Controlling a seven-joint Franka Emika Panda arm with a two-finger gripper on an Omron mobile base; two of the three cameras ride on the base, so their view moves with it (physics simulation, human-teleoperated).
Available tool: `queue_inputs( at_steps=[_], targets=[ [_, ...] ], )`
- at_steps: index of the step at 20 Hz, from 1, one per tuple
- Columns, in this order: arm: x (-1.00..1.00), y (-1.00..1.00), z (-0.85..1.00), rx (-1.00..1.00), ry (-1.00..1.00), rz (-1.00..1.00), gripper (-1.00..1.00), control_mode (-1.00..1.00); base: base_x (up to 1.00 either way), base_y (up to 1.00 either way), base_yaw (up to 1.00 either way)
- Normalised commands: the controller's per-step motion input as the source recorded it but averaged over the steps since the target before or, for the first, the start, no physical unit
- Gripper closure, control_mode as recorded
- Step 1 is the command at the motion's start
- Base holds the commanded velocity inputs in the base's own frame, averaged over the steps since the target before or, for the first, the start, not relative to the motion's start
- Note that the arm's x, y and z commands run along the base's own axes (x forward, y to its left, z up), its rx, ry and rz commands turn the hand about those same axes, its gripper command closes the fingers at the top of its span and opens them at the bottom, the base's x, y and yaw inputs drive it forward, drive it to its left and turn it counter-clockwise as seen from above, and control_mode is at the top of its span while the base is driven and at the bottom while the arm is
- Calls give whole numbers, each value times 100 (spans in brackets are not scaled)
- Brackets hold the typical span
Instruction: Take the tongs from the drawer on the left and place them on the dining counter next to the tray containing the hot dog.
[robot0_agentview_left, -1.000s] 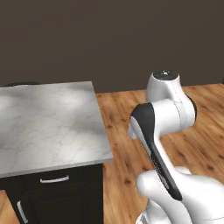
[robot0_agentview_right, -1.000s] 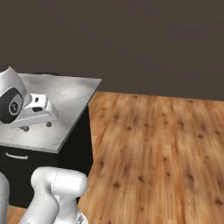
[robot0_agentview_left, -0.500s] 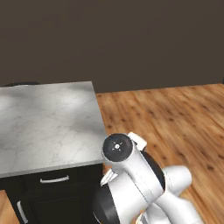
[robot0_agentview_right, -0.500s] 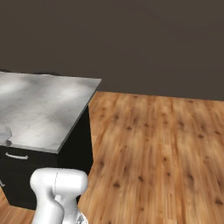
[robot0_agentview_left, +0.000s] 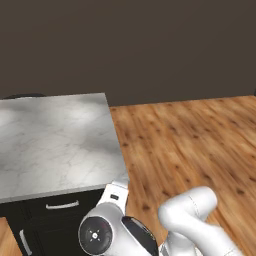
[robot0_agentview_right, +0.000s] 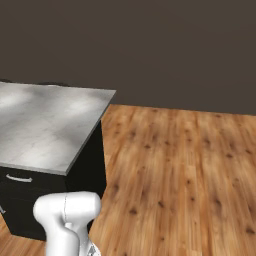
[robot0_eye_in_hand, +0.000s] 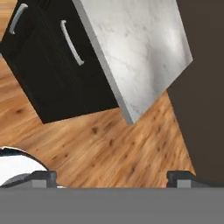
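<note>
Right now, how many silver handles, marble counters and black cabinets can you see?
Silver handles: 2, one on the drawer and one on the door
Marble counter: 1
Black cabinet: 1
Total: 4

Your two base views look forward and down from behind, sharing the white-grey veined marble countertop (robot0_agentview_left: 55, 145) (robot0_agentview_right: 45, 125). Your hand view looks at it (robot0_eye_in_hand: 140, 48) tilted, from above.
</note>
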Motion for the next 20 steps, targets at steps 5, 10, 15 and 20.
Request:
queue_inputs(
  at_steps=[5,10,15,20],
  targets=[
    [7,39,-73,-19,-10,31,-100,-100,0,0,0],
    [22,47,-65,-13,-14,28,-100,-100,0,0,0],
    [52,67,-53,-9,-19,20,-100,-100,0,0,0],
    [50,51,-24,-11,-30,16,-100,-100,0,0,0]
  ],
)
